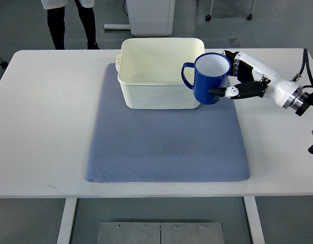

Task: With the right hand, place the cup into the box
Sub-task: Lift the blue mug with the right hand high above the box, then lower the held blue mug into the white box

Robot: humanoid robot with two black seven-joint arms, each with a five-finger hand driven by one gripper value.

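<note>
The blue mug (211,79), white inside with its loop handle pointing left, is upright at the cream plastic box's (156,76) right front corner. The right hand (243,79) has its fingers wrapped around it, above the blue-grey mat (166,147).

we see only our right arm, reaching in from the right edge at mid-height, its white forearm angled up and to the left. the right hand (236,76) is white with black finger joints, palm turned leftward. its fingers (223,92) curl in a firm grasp, one dark-tipped digit low in front and others wrapping behind higher up. dark cables trail near the wrist.
</note>
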